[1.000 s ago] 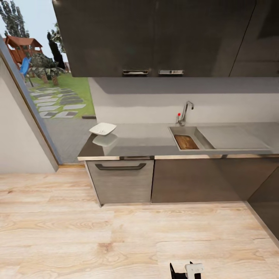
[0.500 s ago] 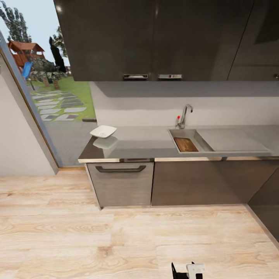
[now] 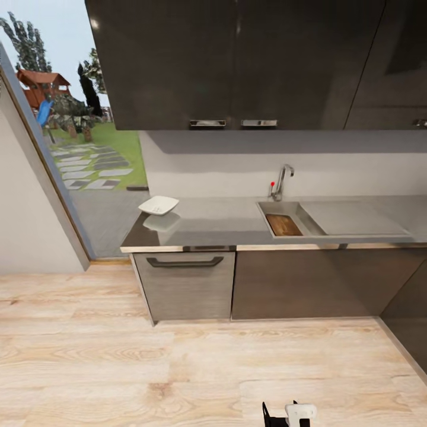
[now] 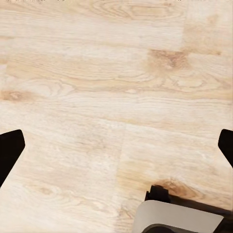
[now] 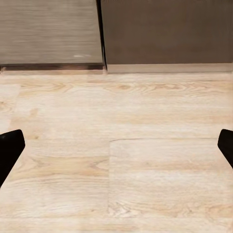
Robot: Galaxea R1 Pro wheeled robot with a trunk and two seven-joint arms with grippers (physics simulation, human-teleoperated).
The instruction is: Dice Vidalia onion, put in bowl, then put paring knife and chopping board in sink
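Observation:
The chopping board (image 3: 283,225) lies inside the sink (image 3: 268,209), a grey basin with a drainboard (image 3: 350,217) and a chrome faucet (image 3: 283,178) with a red knob. The white bowl (image 3: 158,205) sits near the left end of the glossy grey countertop (image 3: 219,220). The paring knife and the onion are hidden or out of view. My left gripper (image 4: 116,150) is open over the bare wooden floor. My right gripper (image 5: 116,148) is open too, facing the floor in front of the cabinet bases. Both are far from the counter.
A grey drawer front (image 3: 185,284) with a dark handle stands under the bowl, with dark cabinets (image 3: 302,281) to its right. Dark wall cupboards (image 3: 237,59) hang above. A glass door (image 3: 77,154) to the garden is at left. Wide wooden floor (image 3: 178,356) separates me from the counter.
The whole picture has slid down a little and the counter looks slightly smaller, so the camera has moved. Bowl, board and sink keep their places.

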